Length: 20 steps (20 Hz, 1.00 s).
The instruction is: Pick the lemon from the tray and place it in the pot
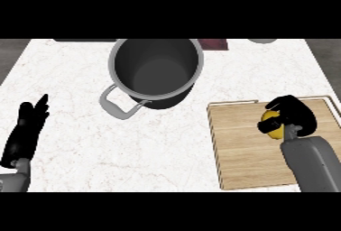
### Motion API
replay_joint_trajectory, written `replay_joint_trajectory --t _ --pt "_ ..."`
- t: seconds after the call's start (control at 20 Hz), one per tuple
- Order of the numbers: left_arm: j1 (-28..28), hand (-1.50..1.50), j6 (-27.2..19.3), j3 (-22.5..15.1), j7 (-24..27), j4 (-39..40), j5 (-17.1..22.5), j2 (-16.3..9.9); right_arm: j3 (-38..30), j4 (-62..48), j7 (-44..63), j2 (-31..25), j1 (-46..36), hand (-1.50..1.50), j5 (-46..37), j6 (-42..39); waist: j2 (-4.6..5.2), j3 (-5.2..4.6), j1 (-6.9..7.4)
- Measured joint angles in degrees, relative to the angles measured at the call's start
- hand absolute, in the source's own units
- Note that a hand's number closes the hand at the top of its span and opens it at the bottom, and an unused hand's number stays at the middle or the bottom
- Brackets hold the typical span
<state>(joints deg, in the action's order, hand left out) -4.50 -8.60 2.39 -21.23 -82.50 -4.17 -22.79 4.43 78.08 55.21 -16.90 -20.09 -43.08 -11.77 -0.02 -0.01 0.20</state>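
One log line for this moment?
right hand: shut on lemon over tray | pot: empty | left hand: open, resting

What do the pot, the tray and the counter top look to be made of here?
Pot: seemingly metal, with a grey satin wall, a bright rim and a pale loop handle. Tray: looks like wood, tan with lengthwise grain and a raised lighter edge. Counter top: probably marble or similar stone, white with faint reddish veins.

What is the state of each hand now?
Left hand: open, holding nothing.
Right hand: closed around the lemon, over the wooden tray.
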Motion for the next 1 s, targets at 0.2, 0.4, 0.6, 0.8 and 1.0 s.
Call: replay_joint_trajectory --t 0.2,0.4,0.6,0.8,1.0 --pt "-0.1 0.0 0.6 0.8 -0.2 -0.3 -0.6 0.6 1.2 1.4 -0.5 -0.9 0.3 1.5 -3.5 -0.1 -0.01 0.01 -0.07" --pt "-0.2 0.0 1.5 1.7 -0.8 -0.7 -1.1 1.0 1.9 2.0 -0.9 -1.3 -0.5 1.5 -6.9 -0.4 0.0 0.01 -0.07" --pt "-0.5 0.0 1.6 2.1 -1.2 -0.8 -2.0 2.0 3.5 6.0 -1.2 -0.7 1.6 1.5 -9.8 -0.3 -0.04 0.0 -0.19" --pt "-0.6 0.0 1.6 2.2 -2.3 -1.6 -2.7 2.3 8.3 12.6 -3.7 0.4 7.9 1.5 -11.1 -0.5 -0.12 0.01 -0.46" --pt "0.1 0.0 1.6 2.4 -2.1 -2.2 -3.1 3.1 12.3 19.6 -4.4 -0.2 13.5 1.5 -14.9 0.3 -0.12 0.02 -0.52"
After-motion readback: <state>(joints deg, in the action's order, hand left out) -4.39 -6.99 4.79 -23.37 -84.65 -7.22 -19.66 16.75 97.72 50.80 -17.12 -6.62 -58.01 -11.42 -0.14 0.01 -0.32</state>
